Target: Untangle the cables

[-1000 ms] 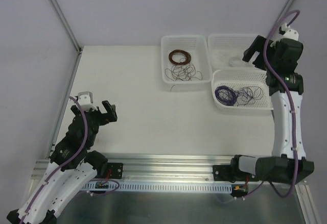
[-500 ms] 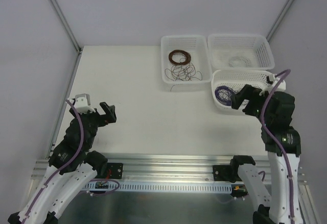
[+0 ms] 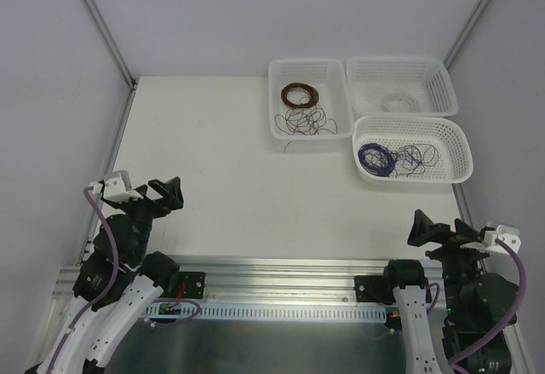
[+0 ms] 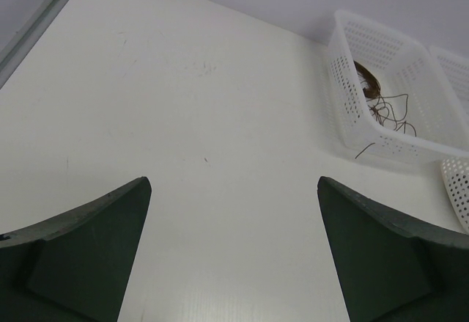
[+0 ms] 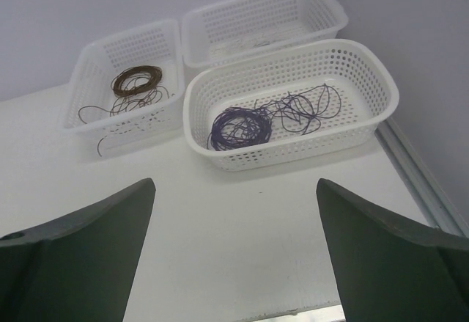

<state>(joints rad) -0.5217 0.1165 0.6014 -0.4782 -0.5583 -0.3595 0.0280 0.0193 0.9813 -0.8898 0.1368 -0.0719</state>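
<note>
Wide-open left fingers [image 3: 173,193], gripping nothing, over bare bench [image 3: 238,161]. Wide-open right fingers [image 3: 426,236], empty too, at the front right. Beyond, loose purple cables [image 3: 413,158] inside the near right basket [image 3: 460,148], touching a purple coil [image 3: 373,158]; thin dark strands [image 3: 308,120] in the far left basket [image 3: 277,93], below a brown coil [image 3: 300,95].

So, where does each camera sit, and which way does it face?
Top external: above and behind, looking down on the white table; left gripper, right gripper show.
Left wrist: faces the white perforated basket with brown coil; dark fingers show.
Right wrist: faces the oval white basket of purple cables; fingers show.
Wrist views share the brown-coil basket.
</note>
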